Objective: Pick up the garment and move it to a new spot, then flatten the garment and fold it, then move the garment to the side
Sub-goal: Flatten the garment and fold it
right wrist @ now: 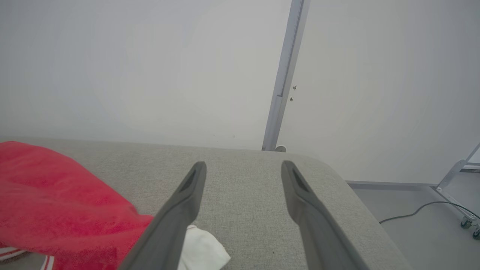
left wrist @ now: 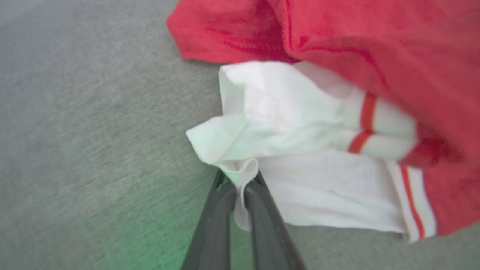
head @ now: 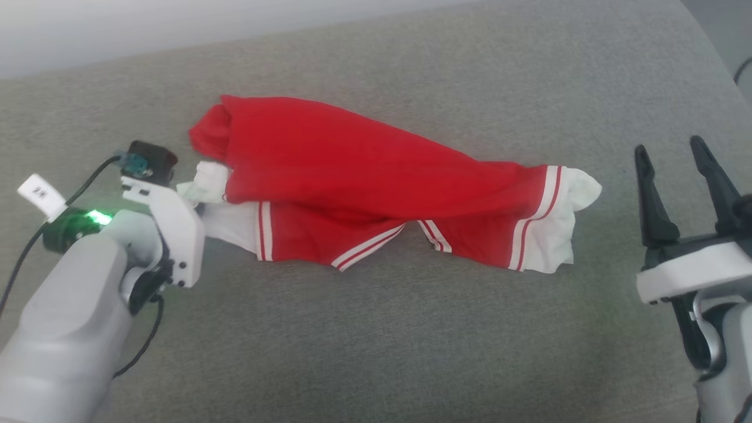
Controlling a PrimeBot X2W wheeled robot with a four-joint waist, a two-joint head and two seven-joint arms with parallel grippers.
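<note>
Garment (head: 364, 194) lay bunched and twisted across the middle of the grey padded surface (head: 411, 341), long axis left to right. Its red body was folded over itself, with striped white trim along the near edge. Left gripper (left wrist: 240, 187) sat at the garment's left end, fingers pressed together on a small white corner (left wrist: 240, 170) of the cloth, a tongue of it hanging down between them. The left wrist view was blurred, so the depth of the bite was hard to judge; probably just a thin fold. Right gripper (head: 668, 147) hung at the right with fingers spread wide, holding nothing, near the garment's white right end but not touching it.

Step, as judged: pickup for the move to a new spot, grip on, cloth not yet off the surface.

Risks:
- A shallow pinch on soft cloth could slip out once the whole garment's weight came onto it.
- Lifting by one corner would drag the rest over the surface, adding load and tightening the twist, which makes flattening harder.
- The pinch might catch only one layer, so the garment would unfurl and swing.
- With the right gripper empty, there was no second hold if the left one failed.
</note>
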